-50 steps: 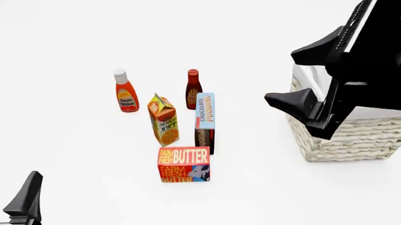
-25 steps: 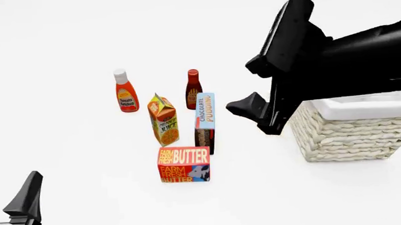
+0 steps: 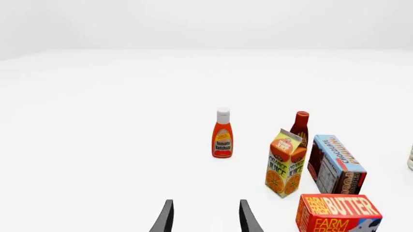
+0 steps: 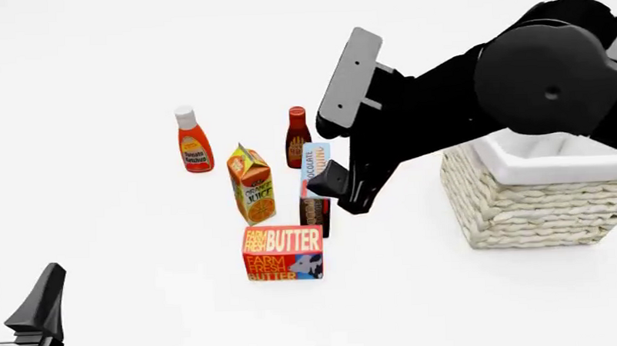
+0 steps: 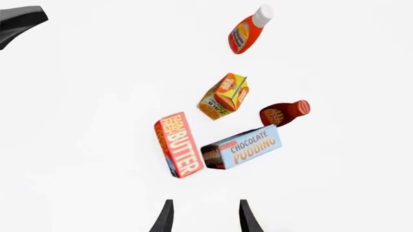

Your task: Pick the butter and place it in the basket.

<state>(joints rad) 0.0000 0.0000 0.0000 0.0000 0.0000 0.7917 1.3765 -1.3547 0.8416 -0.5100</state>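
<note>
The butter (image 4: 283, 253), a red and orange carton, stands on the table nearest me, in front of the other groceries. It also shows in the left wrist view (image 3: 339, 212) and the right wrist view (image 5: 179, 151). The cream wicker basket (image 4: 541, 211) stands at the right. My right gripper (image 4: 340, 189) is open and empty. It hangs above the table beside the chocolate pudding box (image 4: 314, 161), behind and to the right of the butter. Its fingertips (image 5: 166, 217) stand apart. My left gripper (image 4: 15, 299) is open and empty at the front left corner, far from the butter.
An orange juice carton (image 4: 251, 184), a ketchup bottle (image 4: 193, 140) and a dark red sauce bottle (image 4: 298, 136) stand behind the butter. The pudding box stands just behind the butter's right end, partly hidden by the right gripper. The right arm reaches over the basket's left side.
The right arm has swung left and down from above the basket to the groceries. Its gripper now hangs by the pudding box. The left arm and the groceries have not moved.
</note>
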